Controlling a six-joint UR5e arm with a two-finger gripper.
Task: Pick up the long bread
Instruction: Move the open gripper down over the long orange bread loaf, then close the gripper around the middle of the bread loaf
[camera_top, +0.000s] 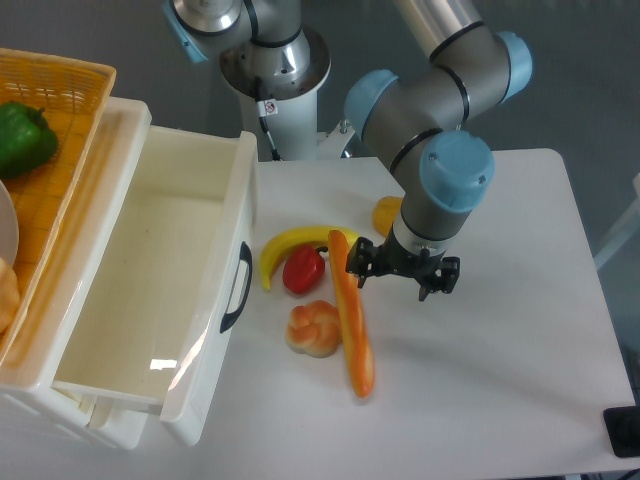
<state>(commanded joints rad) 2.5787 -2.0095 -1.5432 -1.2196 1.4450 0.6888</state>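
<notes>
The long bread (351, 315) is a slim glossy orange-brown baguette lying on the white table (500, 380), running from beside the banana down toward the front. My gripper (397, 279) hangs open just right of the bread's upper end, its left finger (358, 270) close beside the loaf and its right finger (444, 280) further out. Nothing sits between the fingers.
A yellow banana (290, 246), a red pepper (303, 269) and a knotted tan bun (314, 328) lie left of the bread. An orange fruit (386, 213) peeks out behind the arm. An open white drawer (150, 290) and a wicker basket (55, 120) with a green pepper stand at left.
</notes>
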